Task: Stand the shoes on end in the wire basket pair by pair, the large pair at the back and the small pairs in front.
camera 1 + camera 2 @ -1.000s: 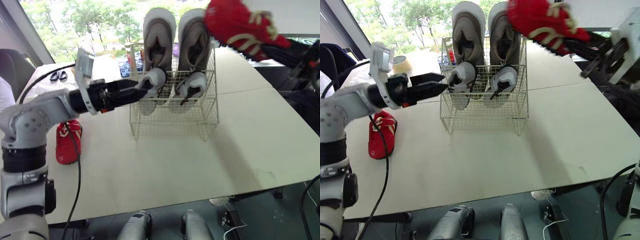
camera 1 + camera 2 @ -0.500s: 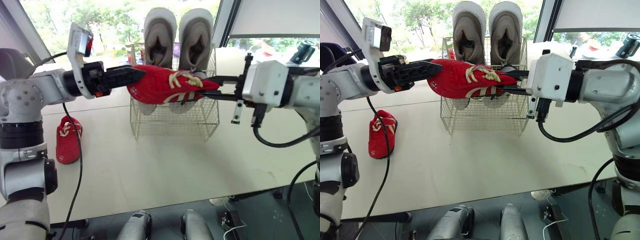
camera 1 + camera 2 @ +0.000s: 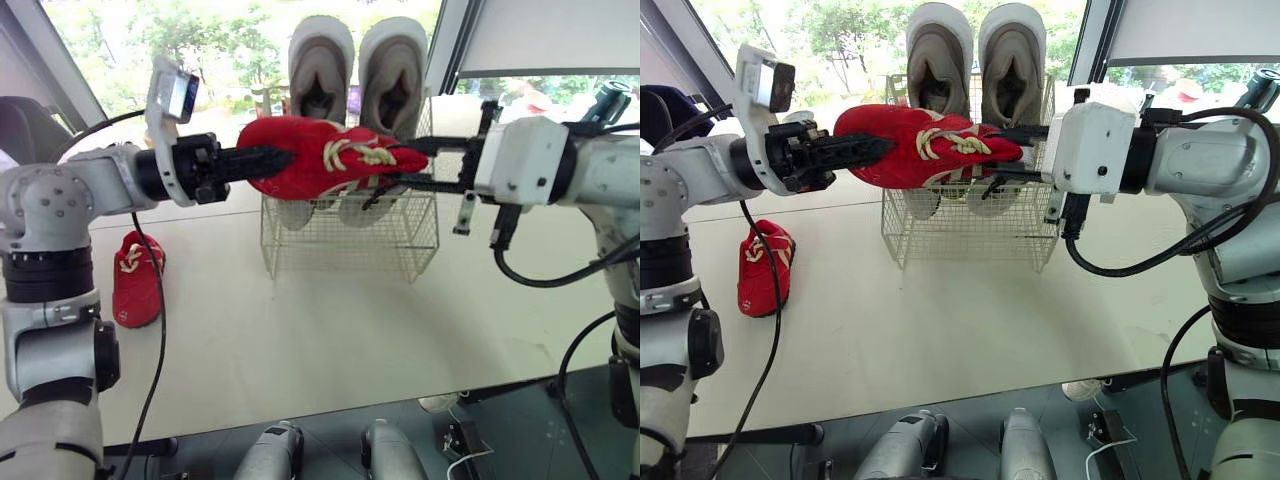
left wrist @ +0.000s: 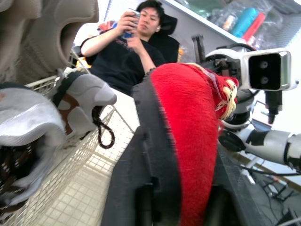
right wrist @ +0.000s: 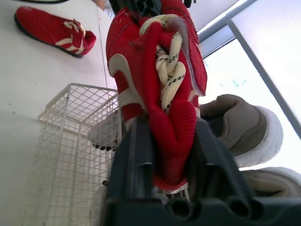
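Currently, a loose red shoe (image 3: 135,282) lies on the table (image 3: 350,330), left of the wire basket (image 3: 350,245). The held red shoe (image 3: 325,158) hangs level before the basket's top: left gripper (image 3: 272,160) clamps one end, right gripper (image 3: 415,166) the other. Inside the basket, small grey pair (image 3: 358,208) stands in front, large beige pair (image 3: 320,65) behind.

Red shoe (image 3: 920,148) of matt, napped cloth with cream woven laces, wire basket (image 3: 970,235) of thin white-coated metal, large shoes (image 3: 937,55) in tan suede-like cloth with smooth pale soles, bench (image 3: 940,320) smooth and matt, left tool (image 3: 278,158) and right tool (image 3: 408,166) in matt black plastic.
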